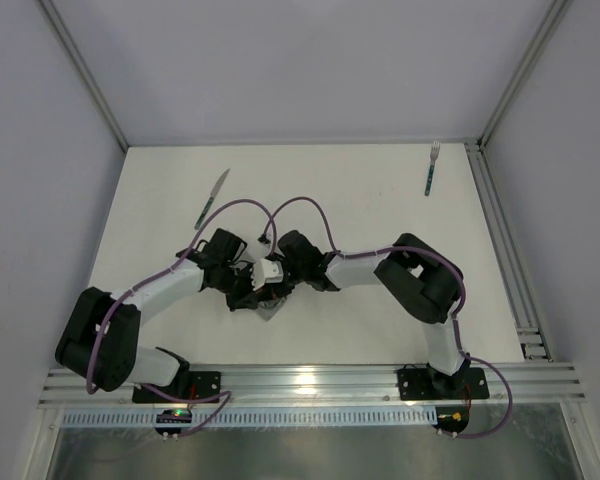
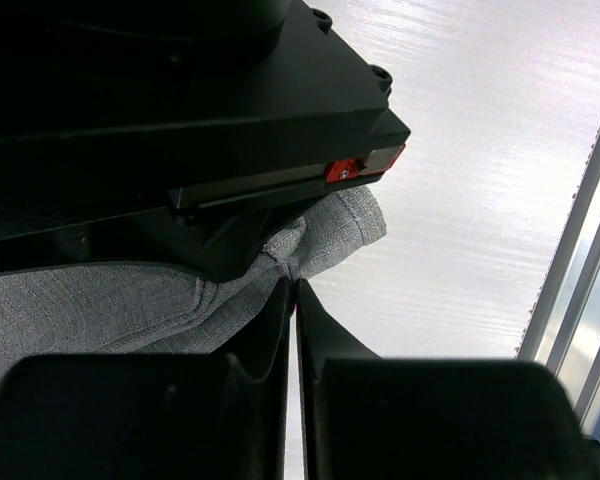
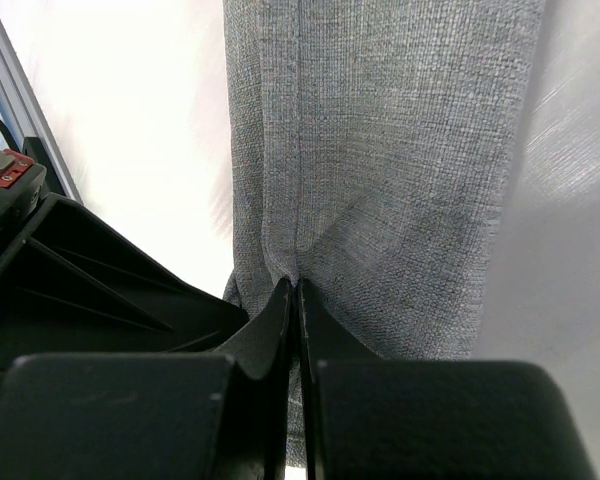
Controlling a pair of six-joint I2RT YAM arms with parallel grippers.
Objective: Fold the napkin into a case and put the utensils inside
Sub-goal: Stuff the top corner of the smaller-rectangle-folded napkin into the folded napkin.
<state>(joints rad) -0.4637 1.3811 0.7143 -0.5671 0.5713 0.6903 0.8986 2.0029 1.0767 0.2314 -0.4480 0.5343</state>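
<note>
The grey napkin (image 3: 380,150) lies as a narrow folded strip in the right wrist view. My right gripper (image 3: 297,285) is shut on its lower edge. In the left wrist view my left gripper (image 2: 296,285) is shut on a corner of the napkin (image 2: 110,305), right under the other arm's black body. From above, both grippers, left (image 1: 244,292) and right (image 1: 277,288), meet at mid-table and hide most of the napkin (image 1: 270,306). No case shape shows. The knife (image 1: 211,198) lies at the far left and the fork (image 1: 432,168) at the far right, both away from the grippers.
An aluminium rail (image 1: 500,240) runs along the table's right side, and another rail (image 1: 310,380) along the front by the arm bases. Grey walls close in the back and both sides. Purple cables (image 1: 300,205) arch over the two wrists.
</note>
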